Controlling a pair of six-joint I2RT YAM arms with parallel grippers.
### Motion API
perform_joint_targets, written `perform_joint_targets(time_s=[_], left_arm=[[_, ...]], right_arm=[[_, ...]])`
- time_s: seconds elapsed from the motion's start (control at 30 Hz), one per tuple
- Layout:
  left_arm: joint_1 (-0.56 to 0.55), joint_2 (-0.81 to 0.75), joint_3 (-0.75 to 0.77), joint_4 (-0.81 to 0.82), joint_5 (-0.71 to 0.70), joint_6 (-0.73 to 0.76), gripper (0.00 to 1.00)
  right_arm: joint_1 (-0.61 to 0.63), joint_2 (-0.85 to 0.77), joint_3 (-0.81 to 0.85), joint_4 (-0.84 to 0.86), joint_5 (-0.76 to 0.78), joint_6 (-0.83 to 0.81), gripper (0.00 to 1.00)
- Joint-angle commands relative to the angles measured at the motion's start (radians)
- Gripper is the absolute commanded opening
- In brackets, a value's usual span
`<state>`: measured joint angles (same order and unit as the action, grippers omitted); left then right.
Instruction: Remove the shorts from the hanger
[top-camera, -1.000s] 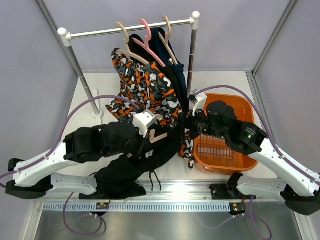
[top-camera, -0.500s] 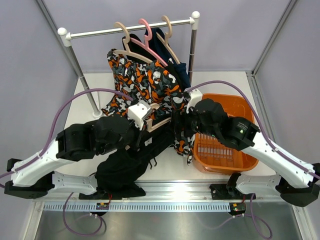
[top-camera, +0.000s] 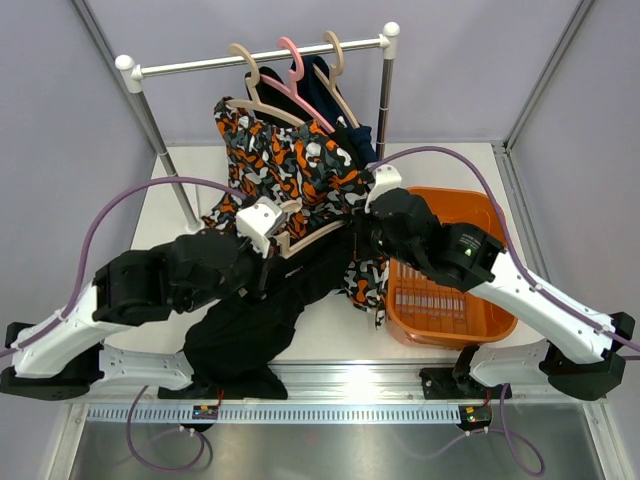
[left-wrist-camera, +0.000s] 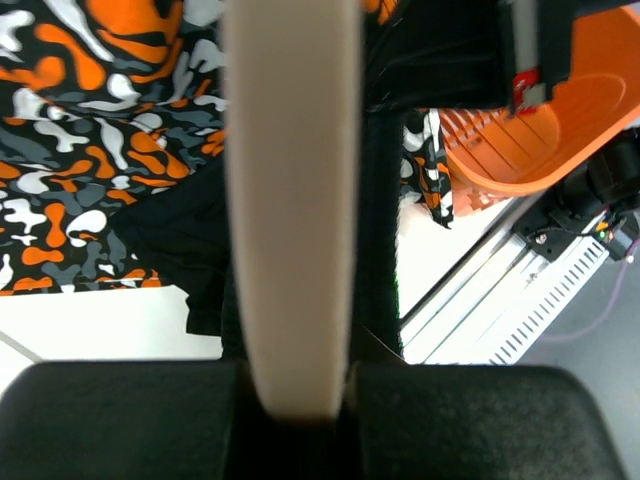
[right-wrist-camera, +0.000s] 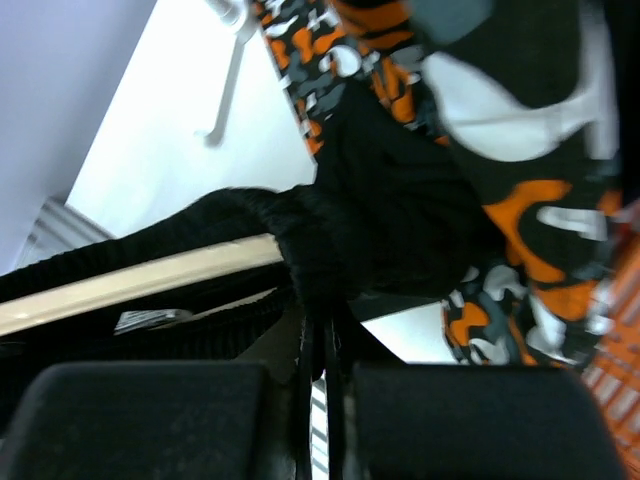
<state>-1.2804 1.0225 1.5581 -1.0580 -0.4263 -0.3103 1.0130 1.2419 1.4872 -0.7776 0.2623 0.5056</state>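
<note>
Both arms bend inward, elbows out, over the white counter (top-camera: 180, 175). The left tool (left-wrist-camera: 293, 385) pinches a smooth pale hanger (left-wrist-camera: 290, 200); the right tool (right-wrist-camera: 322, 340) is pressed together on the bunched edge of the limp black shorts (top-camera: 250, 320), which trail diagonally from the hanger to the near-left counter edge, below the patterned shorts (top-camera: 290, 165), beside a slotted orange basket (top-camera: 480, 215)

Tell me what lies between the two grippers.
In the top view, a beige hanger and the black shorts hanging from it span the gap between the left gripper and right gripper.
</note>
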Motion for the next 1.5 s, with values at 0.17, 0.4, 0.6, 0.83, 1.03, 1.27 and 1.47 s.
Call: perform_joint_targets(time_s=[0.17,0.4,0.6,0.83,1.03,1.27,1.47], left_arm=[[-0.004,-0.165,0.014,-0.007,0.001,-0.013,0.0],[-0.004,-0.232,-0.015,-0.003,0.107,-0.007,0.0],[-0.004,-0.295,-0.05,0.078,0.175,0.017,0.0],[-0.004,-0.312,-0.055,0.121,0.155,0.036,0.0],[-0.004,-0.384,-0.139,0.343,0.092,0.065,0.0],[-0.004,-0.411,-0.309,0.699,-0.106,0.131,0.0],[-0.002,-0.351,-0.394,0.99,-0.256,0.221,0.0]], right_arm=[[-0.135,0.014,0.136,-0.077,0.2,-0.058,0.0],[-0.269,0.109,0.172,-0.043,0.158,-0.093,0.0],[-0.277,0.136,0.177,-0.017,0.109,-0.108,0.0],[-0.277,0.125,0.176,0.0,0.092,-0.125,0.0],[-0.266,0.111,0.11,0.05,-0.067,-0.104,0.0],[0.027,0.155,0.137,0.077,-0.023,-0.084,0.0],[0.281,0.244,0.277,0.025,0.067,-0.125,0.0]])
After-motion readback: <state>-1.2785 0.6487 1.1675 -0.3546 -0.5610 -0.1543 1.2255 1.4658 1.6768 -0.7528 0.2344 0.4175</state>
